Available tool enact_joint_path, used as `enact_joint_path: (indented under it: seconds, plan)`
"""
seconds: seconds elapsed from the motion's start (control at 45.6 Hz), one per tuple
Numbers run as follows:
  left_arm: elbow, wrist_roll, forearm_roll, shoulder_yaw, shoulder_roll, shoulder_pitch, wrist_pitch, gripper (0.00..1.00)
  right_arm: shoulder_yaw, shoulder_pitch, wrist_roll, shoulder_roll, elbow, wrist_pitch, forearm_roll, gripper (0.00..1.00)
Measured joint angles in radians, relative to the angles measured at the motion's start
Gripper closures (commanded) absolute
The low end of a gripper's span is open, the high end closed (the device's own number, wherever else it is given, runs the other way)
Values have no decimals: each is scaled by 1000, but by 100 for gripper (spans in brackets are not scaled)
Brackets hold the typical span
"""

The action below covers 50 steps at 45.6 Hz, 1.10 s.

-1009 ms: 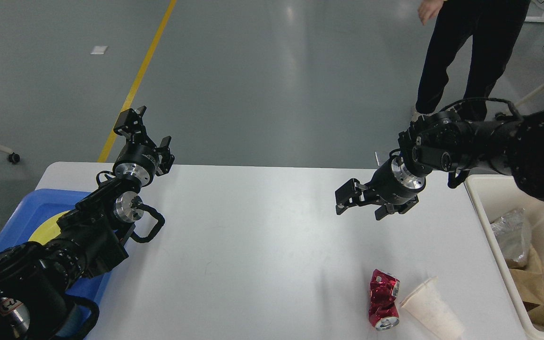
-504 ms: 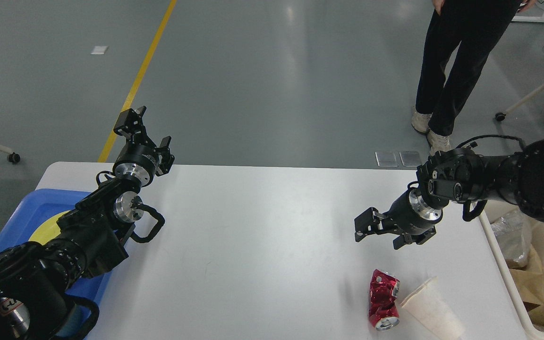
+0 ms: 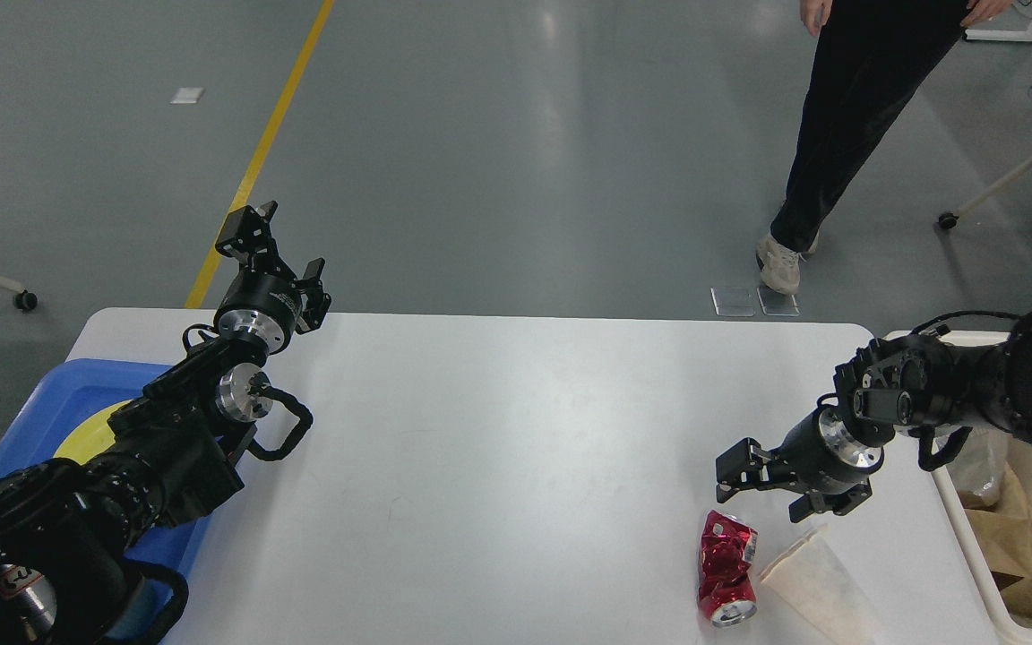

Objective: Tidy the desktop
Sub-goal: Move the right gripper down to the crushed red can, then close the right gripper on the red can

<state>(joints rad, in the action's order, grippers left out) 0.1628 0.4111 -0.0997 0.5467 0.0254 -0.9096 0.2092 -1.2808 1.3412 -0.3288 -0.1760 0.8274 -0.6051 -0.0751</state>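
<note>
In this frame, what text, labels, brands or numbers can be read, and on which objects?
None can be read.
Crushed red can: pale marks on the dented side, too crumpled and small to read.
Left arm: a small red and white mark near the bottom edge, too blurred to read.
White paper cup and desktop: no print visible.

A lab or workshop hall is shown: a wide grey coated floor (image 3: 498, 134) is marked with a yellow line (image 3: 258, 157), and a white worktop (image 3: 498, 466) is placed on it.
</note>
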Motion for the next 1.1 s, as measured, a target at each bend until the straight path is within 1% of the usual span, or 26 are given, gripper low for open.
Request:
enact_joint_path:
  seconds: [0.395,0.877,1.03,1.096]
  plan:
    - [0,0,0,0,0,0,0,4,16,-49,-1,-11,1,5,9,3]
    - [0,-1,0,0,0,0,0,4,67,-96,0,3,-13,62,12,4]
    - [0,-1,0,0,0,0,0,4,68,-124,1,14,-18,87,12,7]
    - [0,0,0,0,0,0,0,4,72,-137,0,15,-27,92,12,14]
